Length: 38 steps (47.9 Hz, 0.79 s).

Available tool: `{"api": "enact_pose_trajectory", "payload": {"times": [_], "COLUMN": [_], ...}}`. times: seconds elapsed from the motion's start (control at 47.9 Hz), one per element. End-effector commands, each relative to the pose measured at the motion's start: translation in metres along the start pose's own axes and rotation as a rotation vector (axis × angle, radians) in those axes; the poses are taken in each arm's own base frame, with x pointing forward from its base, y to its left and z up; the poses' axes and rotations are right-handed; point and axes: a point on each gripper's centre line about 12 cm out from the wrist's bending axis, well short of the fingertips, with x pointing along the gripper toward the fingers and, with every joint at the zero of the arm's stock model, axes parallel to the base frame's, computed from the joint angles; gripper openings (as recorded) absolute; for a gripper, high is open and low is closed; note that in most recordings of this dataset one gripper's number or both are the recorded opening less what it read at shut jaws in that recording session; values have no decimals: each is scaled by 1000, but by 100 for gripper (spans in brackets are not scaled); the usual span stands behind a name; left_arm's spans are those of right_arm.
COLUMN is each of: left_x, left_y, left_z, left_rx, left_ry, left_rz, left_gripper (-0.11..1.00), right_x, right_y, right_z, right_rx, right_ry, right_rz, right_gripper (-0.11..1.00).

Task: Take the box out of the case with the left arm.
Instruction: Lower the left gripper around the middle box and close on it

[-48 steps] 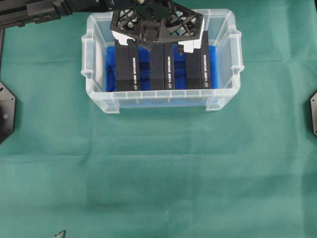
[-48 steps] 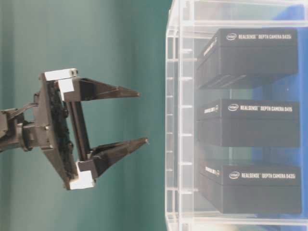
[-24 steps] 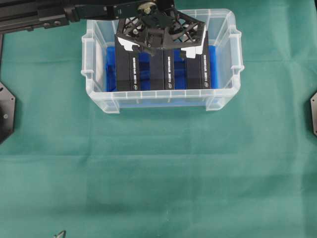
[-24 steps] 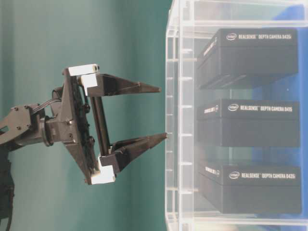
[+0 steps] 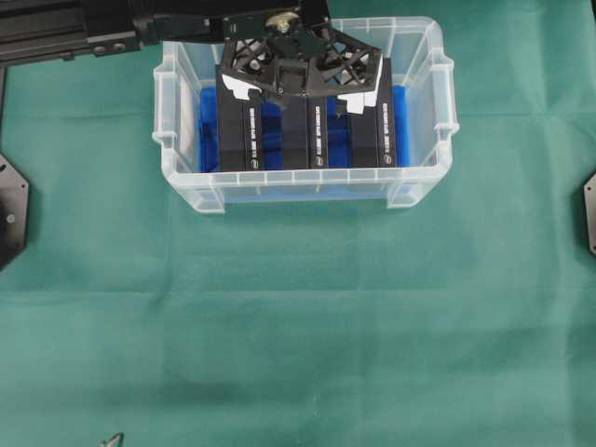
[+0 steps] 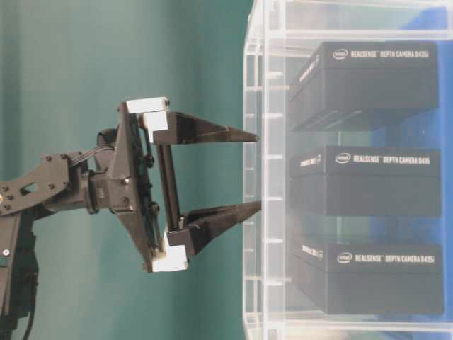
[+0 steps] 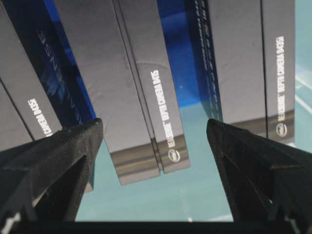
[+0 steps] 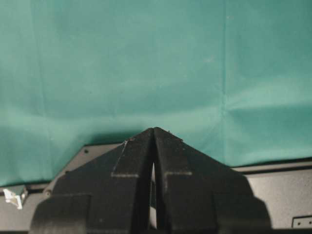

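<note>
A green cloth covers the tabletop (image 5: 298,317). The clear case (image 5: 424,112) sits on it toward the far edge, holding three black boxes side by side on its blue lining. Each outer box reads "Intel RealSense Depth Camera D435i". The left tool (image 6: 251,170) hangs over the case with jaws spread wide, holding nothing, straddling the middle box (image 7: 141,97). The right tool (image 8: 153,134) is closed, empty.

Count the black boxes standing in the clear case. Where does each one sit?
3, side by side in the case: the left box, the middle box under the open left gripper, and the right box. None seems hidden.
</note>
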Motion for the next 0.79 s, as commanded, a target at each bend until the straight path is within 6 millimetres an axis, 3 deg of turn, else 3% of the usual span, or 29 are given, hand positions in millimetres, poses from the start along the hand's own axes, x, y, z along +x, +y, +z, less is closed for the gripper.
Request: {"api": "enact_pose_trajectory", "payload": {"times": [0.0, 0.772], "left_x": [-10, 32], "left_y": [1, 19], "left_z": [4, 12], "left_rx": [-5, -29], "left_ry": [-21, -28], "left_rz": [-29, -26], "left_gripper": [83, 83], "right_x": [-2, -1], "right_y": [-1, -1], "right_z": [2, 2], "right_rx": [0, 0], "right_ry": [-11, -7], "right_rz": [-3, -7], "right_gripper": [0, 0]}}
